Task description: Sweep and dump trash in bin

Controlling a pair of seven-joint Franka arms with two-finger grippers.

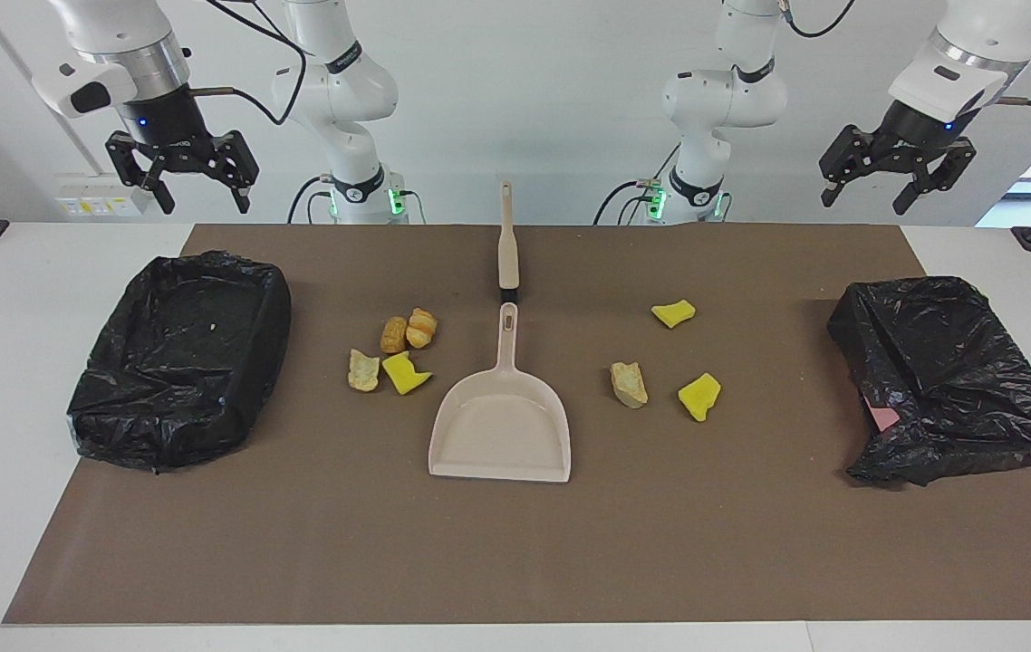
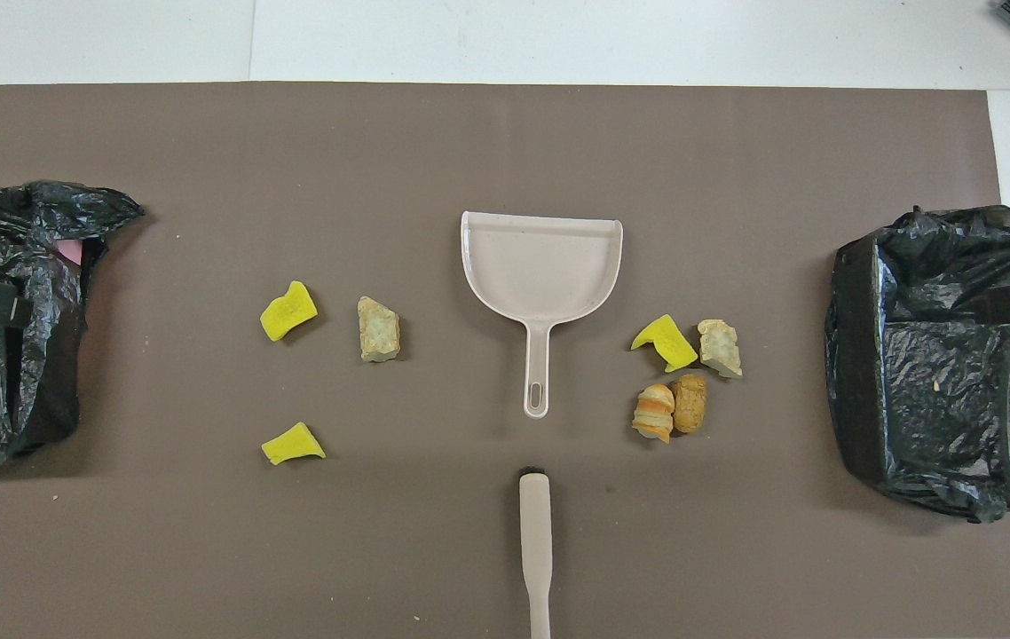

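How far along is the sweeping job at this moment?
Nothing looks done: all seven yellow and tan scraps lie on the brown mat, four toward the right arm's end, three toward the left's. The beige plastic dustpan and beige brush lie untouched. The left gripper and right gripper hang open, empty. Sweeping and dumping into a black-lined bin remain.

A beige dustpan [image 2: 541, 266] lies flat at the middle of the brown mat [image 2: 434, 151], its handle toward the robots' edge. In line with that handle, hard against the robots' edge, lies a beige brush [image 2: 536, 541]. Four scraps [image 2: 687, 377] cluster beside the dustpan's handle toward the right arm's end: one yellow chunk, a pale lump, two brown bread-like lumps touching. Three more scraps [image 2: 327, 355] lie spread toward the left arm's end, two yellow, one pale. A bin lined with black plastic [image 2: 913, 355] sits at the mat's right-arm end, a second black-lined bin [image 2: 43, 293] at its left-arm end.
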